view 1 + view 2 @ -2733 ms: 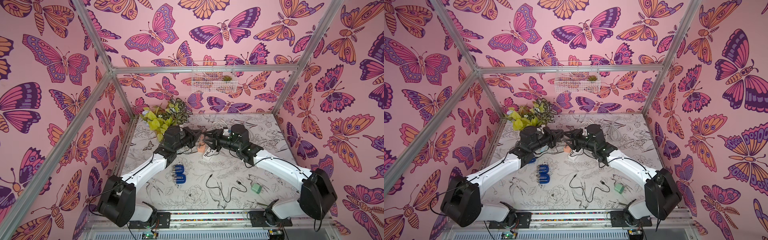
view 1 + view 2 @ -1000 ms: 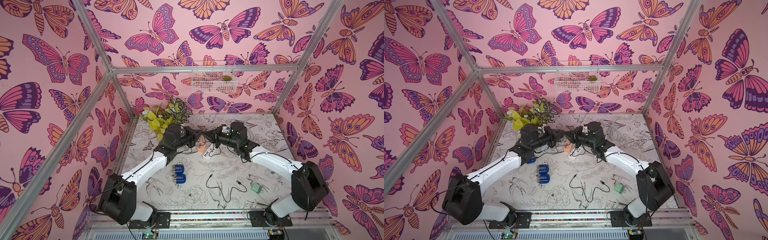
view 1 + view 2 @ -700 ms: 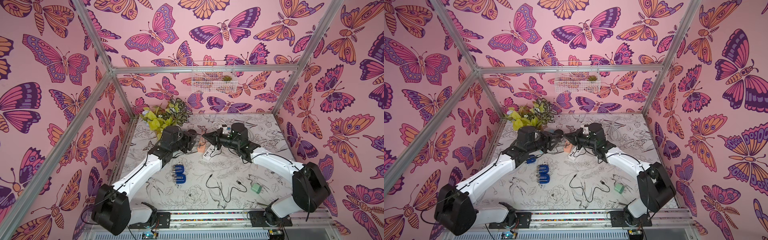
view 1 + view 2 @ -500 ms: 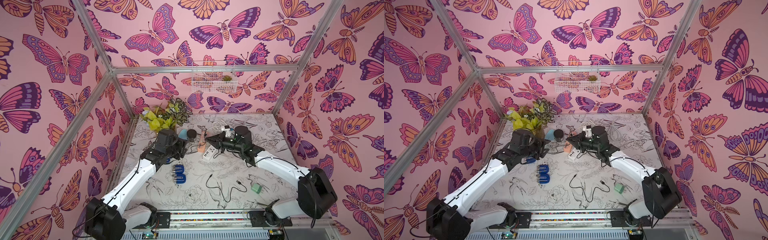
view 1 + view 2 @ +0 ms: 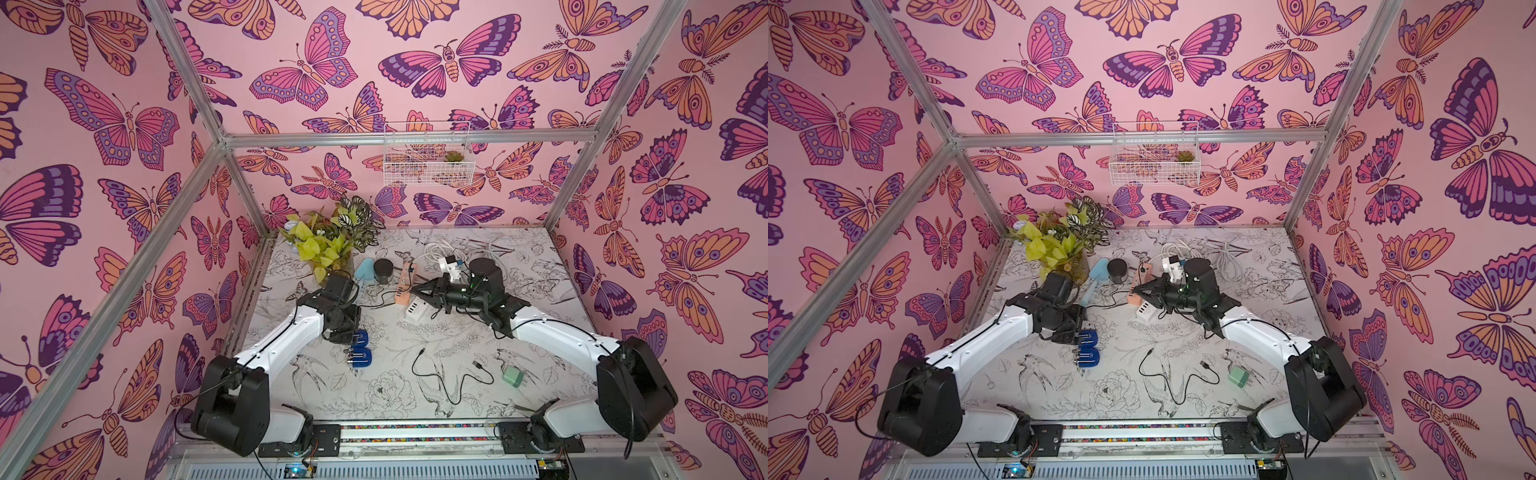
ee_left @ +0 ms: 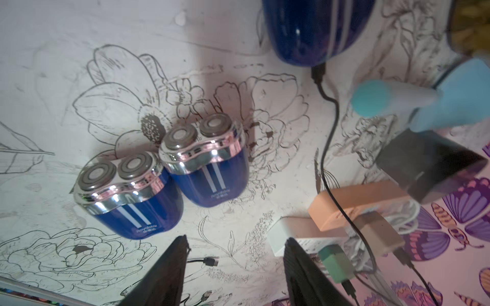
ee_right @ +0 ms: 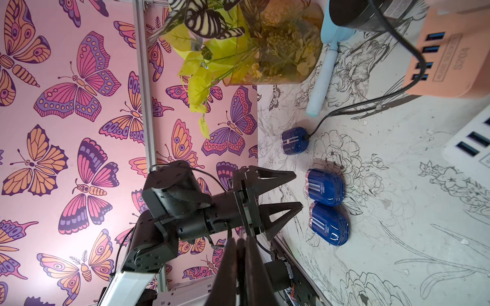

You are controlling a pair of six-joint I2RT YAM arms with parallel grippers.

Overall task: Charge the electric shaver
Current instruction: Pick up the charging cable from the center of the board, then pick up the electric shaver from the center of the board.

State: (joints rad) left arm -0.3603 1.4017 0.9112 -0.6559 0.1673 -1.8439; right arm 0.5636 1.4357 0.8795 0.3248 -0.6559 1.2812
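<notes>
Reading the right wrist view, I place the shaver [image 7: 294, 140] flat on the surface [image 7: 397, 185], near the foot of the plant jar [image 7: 278, 61]. The black cable [image 7: 371, 103] leaves the end of it that faces the orange charger [image 7: 448, 66]. The shaver's short body lies roughly in line with that cable. The plug looks seated, though I cannot tell where the cable's far end goes in.

The left fingers [image 7: 283, 177] are much the nearer. They sit beside the shaver, pointing not at it but at the two spare shavers [image 7: 324, 186] lying side by side just ahead of the tips. They are spread partway, with nothing between them and touching nothing that I can see. The right fingers [image 7: 230, 267] are pressed together and empty, well apart from the shaver, over by the chargers.

My judgement is that the plugging is done. Any next move of the left arm turns on keeping clear of the cable, which starts just beside it.
</notes>
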